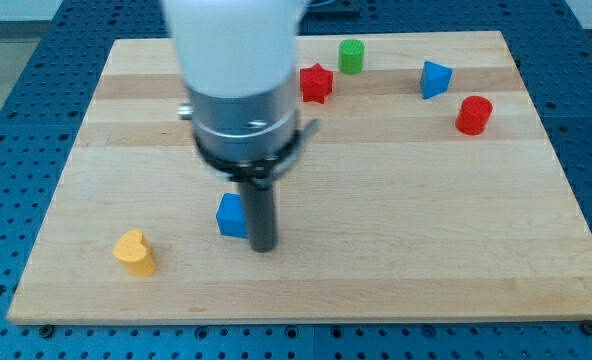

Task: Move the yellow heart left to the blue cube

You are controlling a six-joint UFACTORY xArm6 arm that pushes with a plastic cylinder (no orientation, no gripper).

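The yellow heart (134, 252) lies near the board's bottom left corner. The blue cube (231, 216) sits to its right and a little higher, partly hidden by my rod. My tip (263, 247) rests on the board just right of the blue cube, touching or almost touching it. The tip is well to the right of the yellow heart, with the cube between them.
A red star (316, 83) and a green cylinder (351, 56) sit near the view's top. A blue triangular block (435, 79) and a red cylinder (473, 115) are at the upper right. The wooden board (376, 260) lies on a blue perforated table.
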